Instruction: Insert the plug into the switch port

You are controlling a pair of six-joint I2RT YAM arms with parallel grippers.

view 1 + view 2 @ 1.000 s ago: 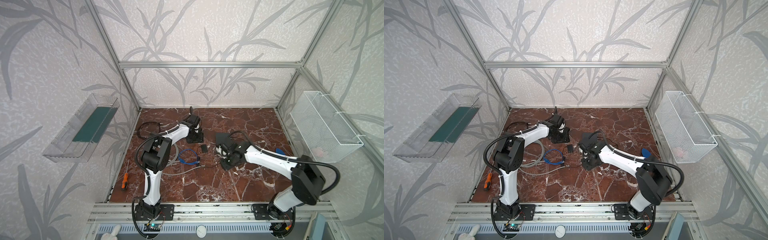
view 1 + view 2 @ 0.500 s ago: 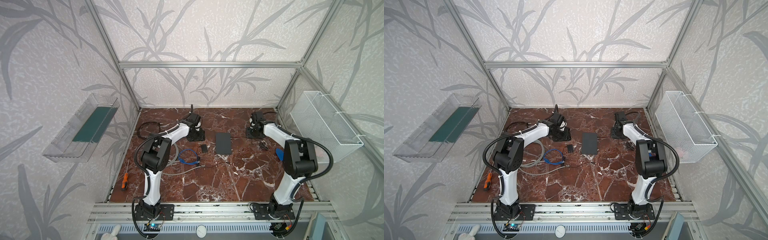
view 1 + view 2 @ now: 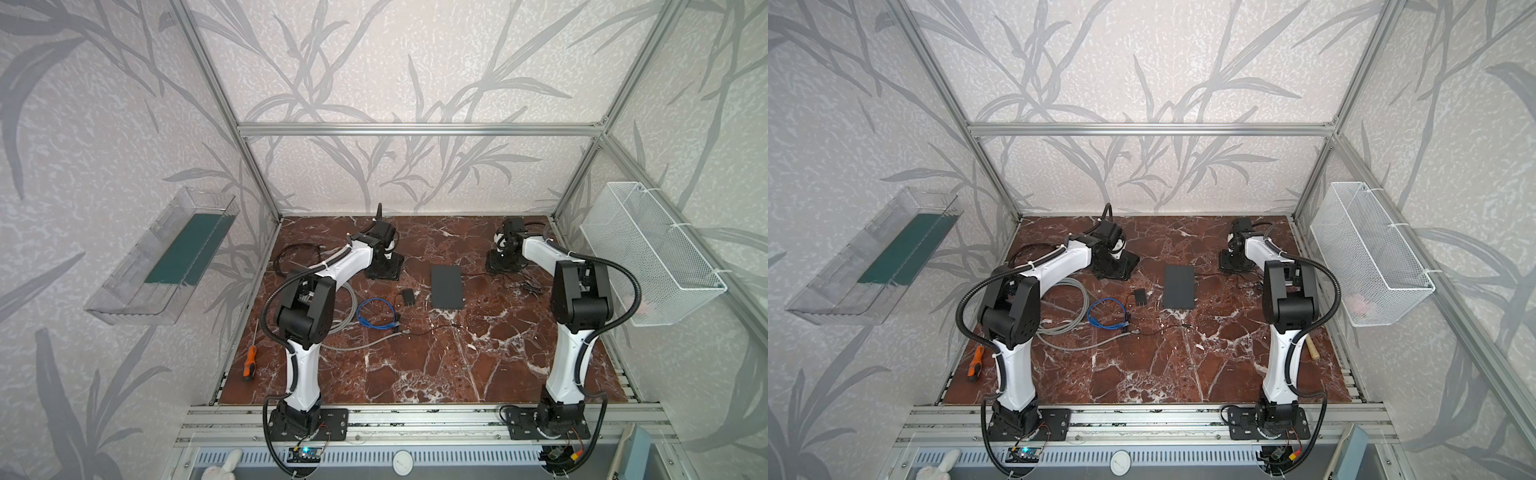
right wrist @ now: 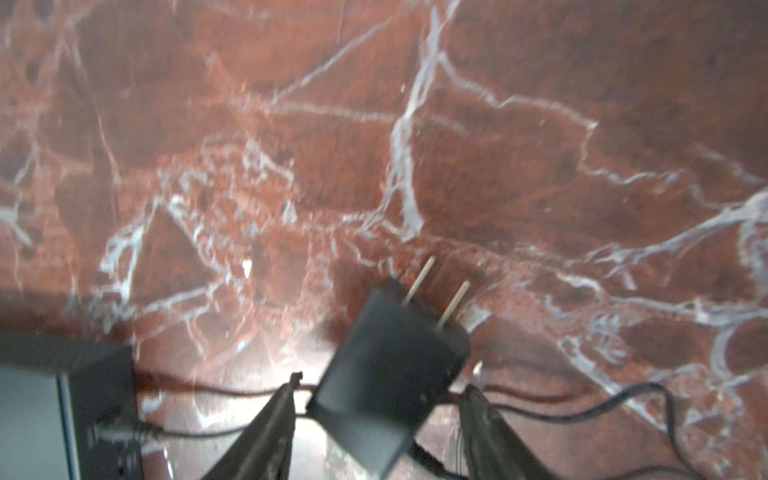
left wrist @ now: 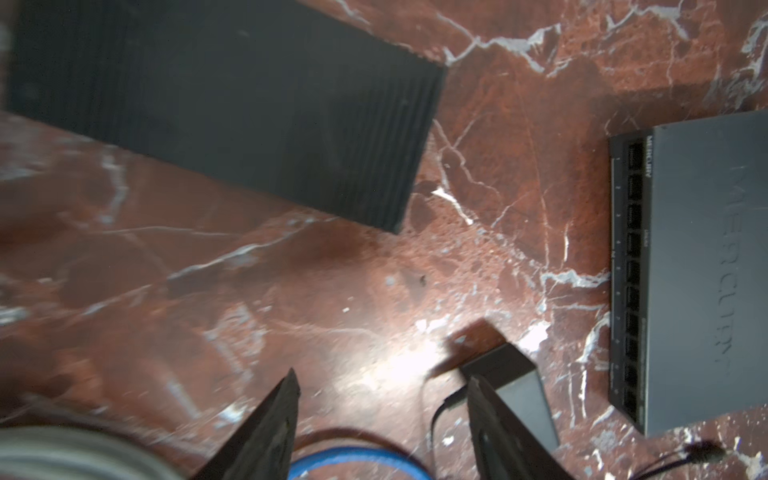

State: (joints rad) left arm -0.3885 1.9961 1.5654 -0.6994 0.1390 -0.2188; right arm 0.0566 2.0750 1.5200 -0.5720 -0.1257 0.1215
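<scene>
The switch [image 3: 446,286], a flat dark grey box, lies mid-table in both top views [image 3: 1179,286]. Its row of ports [image 5: 633,270] shows in the left wrist view. In the right wrist view a plug [image 4: 124,432] on a thin black cable sits in the switch's [image 4: 37,419] side face. My right gripper [image 4: 382,386] is open, and a black two-pronged power adapter [image 4: 390,374] lies between its fingers with a gap on each side. My left gripper [image 5: 382,382] is open and empty above a blue cable [image 5: 353,461], with a small black adapter [image 5: 515,386] beside one finger.
Both arm ends sit at the back in the top views, the left one by a black plate [image 3: 384,270]. A grey cable coil [image 3: 349,316], an orange screwdriver [image 3: 249,365] and loose black wires [image 3: 528,286] lie on the marble. A wire basket [image 3: 652,253] hangs on the right wall.
My right arm has swung from over the switch in the middle to the back right, and its jaws have opened. The switch now lies uncovered. The left arm has barely moved.
</scene>
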